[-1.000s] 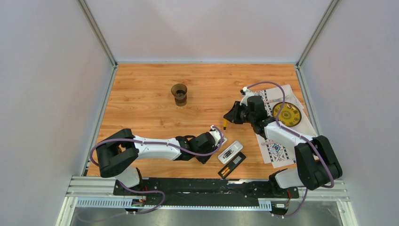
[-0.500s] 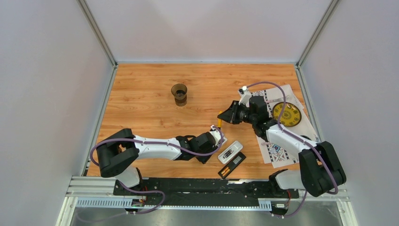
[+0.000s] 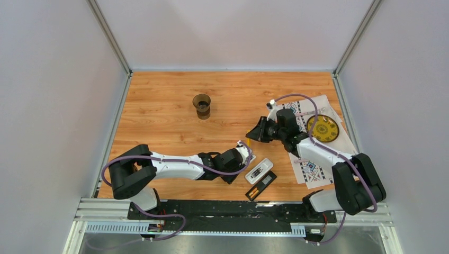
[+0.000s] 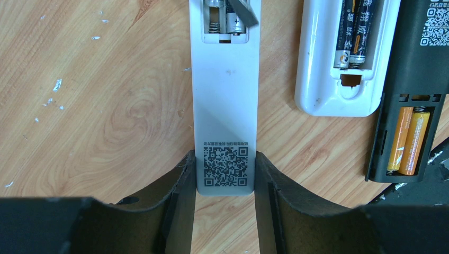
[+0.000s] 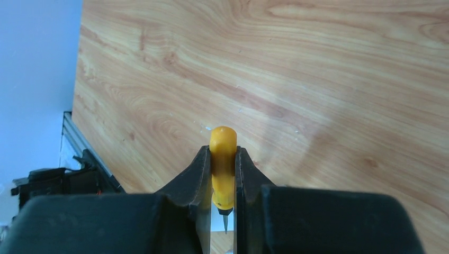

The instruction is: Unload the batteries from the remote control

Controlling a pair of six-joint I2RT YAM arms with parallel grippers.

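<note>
The left gripper (image 4: 225, 164) has its jaws pinching the QR-code end of a slim pale-grey plastic remote control (image 4: 225, 106) that lies flat on the wooden table (image 3: 159, 106). The remote's open bay at the far end shows two silvery-ended cylindrical batteries (image 4: 227, 21) seated inside. Beyond that remote and close to it, the right gripper (image 5: 223, 174) hovers above the wood, jaws pressed onto the handle of a yellow-orange-handled screwdriver (image 5: 223, 153). The job in hand looks to be bringing the blade to the bay. To do it well, the clamp on the grey remote should hold firm so the body cannot skate. The tip should enter beside one cell's end, away from the spring, and lever upward gently rather than stab. Just right of the grey remote lie a white rounded remote (image 4: 344, 58) and, beyond it, a black rectangular remote (image 4: 410, 106), both open with cells in place; the blade should stay clear of them.
</note>
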